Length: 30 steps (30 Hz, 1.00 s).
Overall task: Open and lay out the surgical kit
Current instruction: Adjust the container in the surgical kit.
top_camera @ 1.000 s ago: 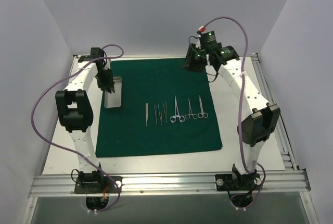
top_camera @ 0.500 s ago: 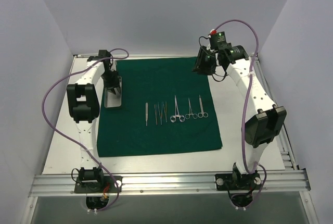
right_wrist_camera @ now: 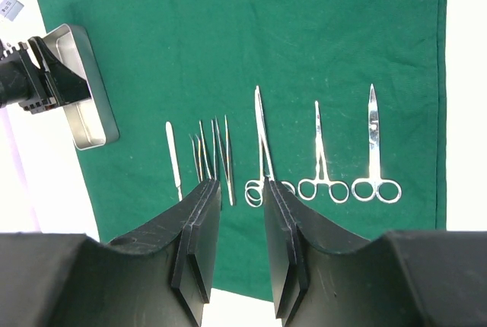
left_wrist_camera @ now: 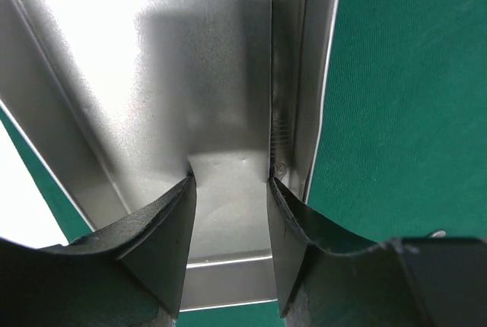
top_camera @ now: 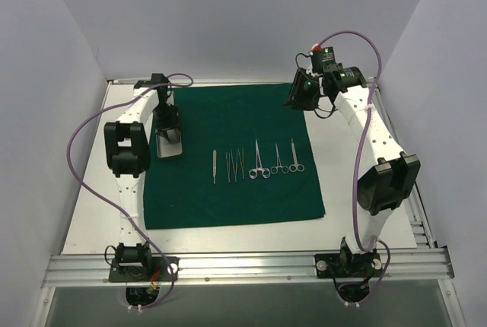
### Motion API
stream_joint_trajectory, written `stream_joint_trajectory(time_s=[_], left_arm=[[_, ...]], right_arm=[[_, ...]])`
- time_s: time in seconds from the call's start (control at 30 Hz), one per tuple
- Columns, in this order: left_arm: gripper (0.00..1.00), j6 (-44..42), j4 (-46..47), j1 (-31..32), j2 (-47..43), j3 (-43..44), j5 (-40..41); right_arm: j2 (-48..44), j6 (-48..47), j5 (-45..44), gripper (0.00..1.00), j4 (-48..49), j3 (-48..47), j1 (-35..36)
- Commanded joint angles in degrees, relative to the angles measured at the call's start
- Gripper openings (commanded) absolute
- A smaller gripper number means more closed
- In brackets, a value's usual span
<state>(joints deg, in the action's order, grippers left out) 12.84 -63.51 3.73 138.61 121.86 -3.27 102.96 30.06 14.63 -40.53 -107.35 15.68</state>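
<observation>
The dark green drape (top_camera: pixel 228 190) lies spread flat as a large square on the white table (top_camera: pixel 228 239). Across its middle runs a neat row of thin steel: one slim straight tool (right_wrist_camera: pixel 174 161), a cluster of tweezers (right_wrist_camera: pixel 213 156), then two ring-handled forceps (right_wrist_camera: pixel 320 161) and a pair of scissors (rings toward the arms' bases). The small silver tray (top_camera: pixel 169 150), shallow and shiny, sits at the drape's left edge. The left gripper (left_wrist_camera: pixel 228 182) hangs just over the tray, jaws parted, only tray floor between them. The right gripper (right_wrist_camera: pixel 242 190) hovers high by the drape's far right corner, partly open, holding nothing.
</observation>
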Motion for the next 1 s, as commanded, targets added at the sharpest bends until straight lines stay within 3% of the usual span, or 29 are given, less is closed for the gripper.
stream_joint_trajectory(time_s=[0.0,0.57,0.8,0.97], left_arm=[[0.51,0.52,-2.24,0.49,1.84,1.45,2.74],[0.51,0.69,0.41,0.58,-10.11,0.30,4.22],[0.66,1.04,-0.30,-1.00,-13.54,-0.84,9.86],[0.68,1.22,-2.67,-2.76,-9.85,-0.05,9.24]], right_arm=[[-1.27,-0.44,1.27,0.30,-0.34,0.65,-0.48],[-1.09,-0.88,4.09,0.30,2.21,2.32,-0.92],[-1.09,-0.62,5.84,0.30,3.88,3.46,-1.27],[-1.53,-0.80,6.46,0.30,4.06,3.82,-1.44]])
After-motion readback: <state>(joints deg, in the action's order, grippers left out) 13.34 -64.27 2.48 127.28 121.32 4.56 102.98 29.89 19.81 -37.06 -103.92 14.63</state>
